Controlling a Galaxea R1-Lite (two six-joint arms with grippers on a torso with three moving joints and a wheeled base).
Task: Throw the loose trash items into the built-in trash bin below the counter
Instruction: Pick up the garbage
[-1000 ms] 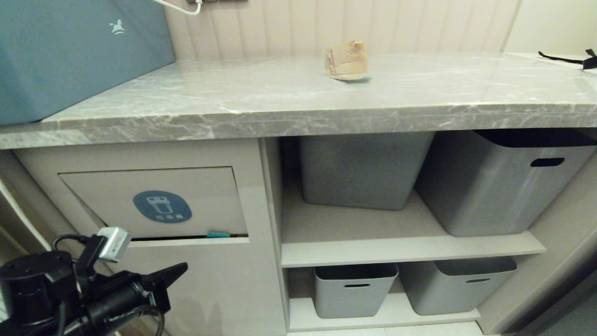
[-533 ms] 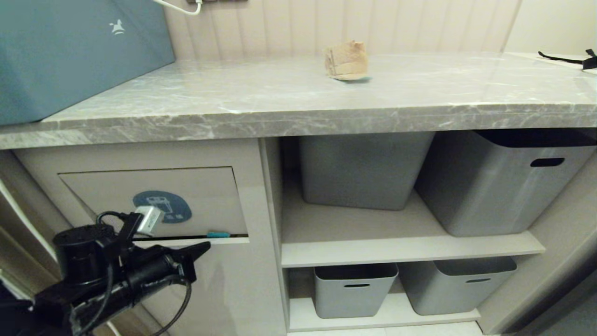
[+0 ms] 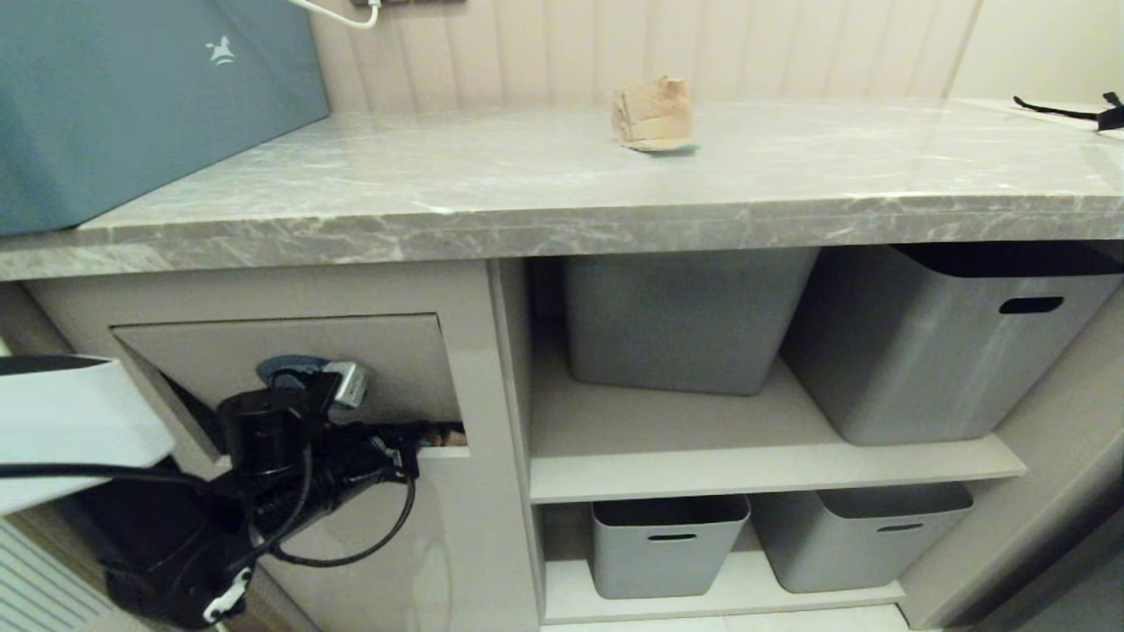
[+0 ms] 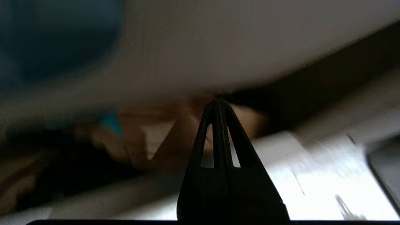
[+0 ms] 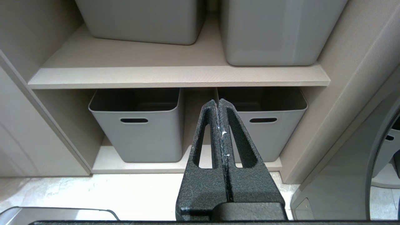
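At lower left of the head view, the left pincer [image 3: 430, 434], tips together, presses at the lower edge of the trash bin flap [image 3: 386, 351], tilted inward. One cardboard scrap [image 3: 652, 114] sits on the surface [image 3: 527, 189] at upper centre; another [image 4: 147, 137] lies in the flap's gap. The right pincer [image 5: 219, 104], tips together, hangs before the lower shelf bins [image 5: 137, 125].

The left gripper [image 4: 219, 104] points forward with its 2 black fingers [image 4: 207, 140] pressed together at the tip. Its tip sits at the lower edge of the blurred beige flap [image 4: 200, 47], against a crumpled brown cardboard scrap [image 4: 147, 137] with a small teal patch. Beside the scrap lies a dark gap [image 4: 312, 93].
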